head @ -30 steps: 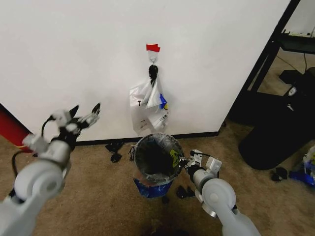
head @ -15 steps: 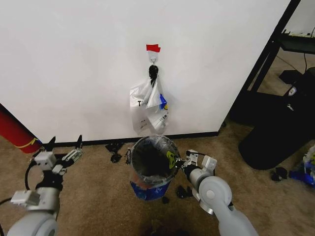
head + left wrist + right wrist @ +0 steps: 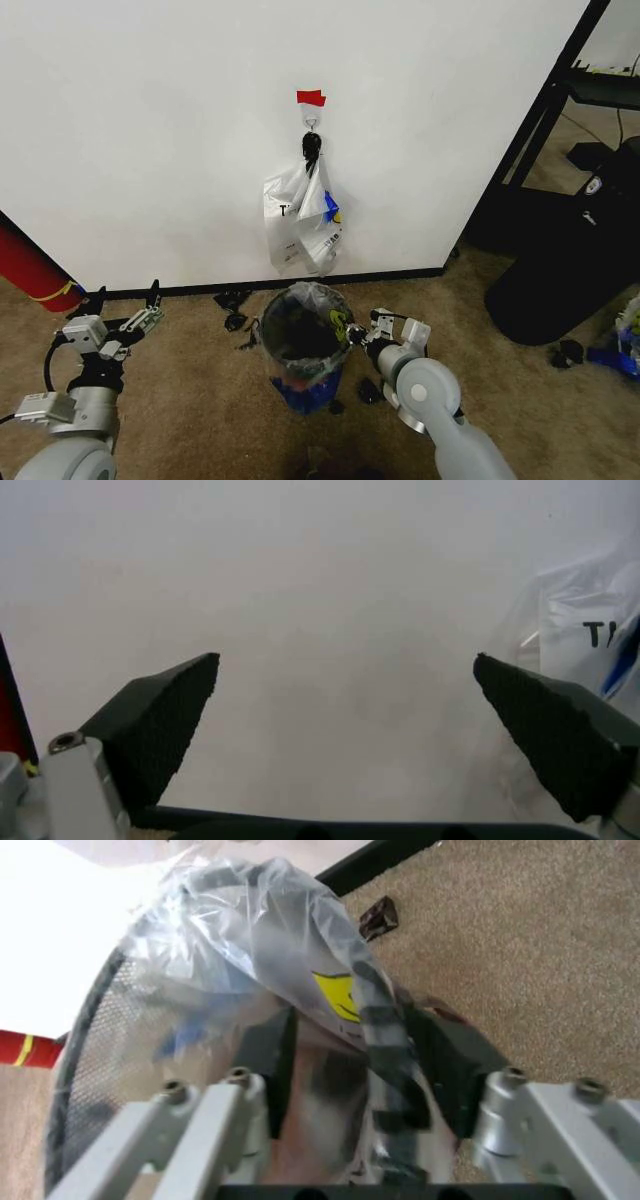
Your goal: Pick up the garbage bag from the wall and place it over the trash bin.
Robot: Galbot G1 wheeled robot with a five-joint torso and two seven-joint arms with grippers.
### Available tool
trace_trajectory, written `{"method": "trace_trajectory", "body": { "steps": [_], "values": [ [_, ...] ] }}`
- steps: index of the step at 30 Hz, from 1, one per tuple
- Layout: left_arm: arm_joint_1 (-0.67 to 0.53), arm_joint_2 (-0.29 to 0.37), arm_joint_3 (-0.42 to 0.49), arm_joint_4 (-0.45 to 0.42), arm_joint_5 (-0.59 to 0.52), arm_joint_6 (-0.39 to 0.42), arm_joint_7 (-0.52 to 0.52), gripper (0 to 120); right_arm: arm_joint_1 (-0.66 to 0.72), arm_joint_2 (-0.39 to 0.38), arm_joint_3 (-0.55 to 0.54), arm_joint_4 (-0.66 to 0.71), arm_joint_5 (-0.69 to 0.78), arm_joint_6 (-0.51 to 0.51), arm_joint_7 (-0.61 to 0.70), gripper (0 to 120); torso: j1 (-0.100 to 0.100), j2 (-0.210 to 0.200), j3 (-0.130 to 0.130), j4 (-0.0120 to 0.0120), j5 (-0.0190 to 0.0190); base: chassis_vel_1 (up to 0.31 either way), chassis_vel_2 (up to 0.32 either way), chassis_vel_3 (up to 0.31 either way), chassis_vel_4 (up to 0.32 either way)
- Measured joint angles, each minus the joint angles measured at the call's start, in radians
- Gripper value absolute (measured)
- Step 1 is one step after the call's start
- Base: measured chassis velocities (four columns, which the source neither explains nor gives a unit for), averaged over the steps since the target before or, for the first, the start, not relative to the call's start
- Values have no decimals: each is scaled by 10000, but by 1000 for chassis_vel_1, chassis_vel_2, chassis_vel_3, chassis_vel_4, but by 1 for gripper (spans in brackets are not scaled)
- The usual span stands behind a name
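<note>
Head view: my left gripper has dropped low, jaws wide and empty; right gripper is letting go of the garbage bag at the trash bin rim. Lining nearly done.

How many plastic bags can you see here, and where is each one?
2. One white bag hangs from the hook on the wall. A translucent garbage bag is draped over the trash bin on the carpet below it. More may be hidden.
</note>
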Motion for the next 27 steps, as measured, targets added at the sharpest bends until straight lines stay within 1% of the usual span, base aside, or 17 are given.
{"method": "trace_trajectory", "body": {
  "steps": [1,3,5,8,11,12,14,15,16,17,18,20,21,23,24,26,27],
  "values": [
    [-1,-1,6,4,-9,4,-1,100,-9,3,-9,-4,-23,0,-20,46,0,0,0,0,0,0,0,0,0],
    [-26,5,18,27,-56,36,-25,100,-36,-8,-44,-23,-165,1,-79,57,0,0,0,1,0,0,0,0,0],
    [-40,8,20,31,-67,51,-34,100,-41,-21,-44,-25,-199,2,-92,59,0,0,0,1,0,0,0,0,0],
    [-98,17,77,25,-82,136,-119,100,-206,-174,-23,112,-664,86,-328,74,0,0,0,1,0,0,0,0,0],
    [-149,3,199,12,-34,165,-139,100,-450,-264,-22,330,-1625,580,-719,84,0,0,1,0,0,0,0,0,0],
    [-149,3,199,12,-34,165,-139,100,-450,-264,-22,330,-1625,580,-719,84,0,0,1,0,0,0,0,0,0],
    [-157,-95,580,-130,146,140,-49,100,-1002,-298,103,736,-3422,1987,-1587,95,1,0,0,2,2,0,0,0,0],
    [-156,-105,626,-142,174,127,-38,100,-1091,-293,144,805,-3666,2207,-1714,97,1,0,0,2,1,0,0,0,0],
    [-164,-184,889,-169,374,14,20,100,-1449,-238,293,1043,-4486,3002,-2123,99,1,0,0,0,1,0,0,0,0],
    [-168,-212,955,-172,439,-14,32,100,-1591,-209,354,1126,-4768,3275,-2254,100,1,0,0,0,1,0,0,0,0],
    [-190,-329,1158,-181,659,-96,65,100,-1929,-124,526,1292,-5439,3951,-2541,100,1,0,0,1,2,0,0,0,0],
    [-191,-370,1230,-189,736,-129,82,100,-2057,-83,604,1356,-5689,4212,-2647,100,1,0,0,1,2,0,0,0,0],
    [-189,-490,1411,-217,937,-224,148,100,-2460,59,870,1562,-6415,4990,-2953,100,1,0,0,0,0,0,0,0,0],
    [-112,-709,1699,-315,1263,-407,271,100,-3120,299,1372,1864,-7352,6069,-3331,100,1,0,0,1,2,0,0,0,0],
    [14,-929,1934,-421,1552,-567,339,100,-4035,582,2040,2328,-8198,6982,-3598,100,1,0,-1,1,1,0,0,0,0],
    [41,-990,1977,-435,1628,-622,338,100,-4273,636,2177,2443,-8345,7175,-3648,100,0,1,-1,-1,1,0,0,0,0],
    [89,-1102,2034,-442,1769,-769,338,100,-4927,754,2512,2754,-8680,7662,-3743,100,0,0,-1,-1,2,0,0,0,0]
  ]
}}
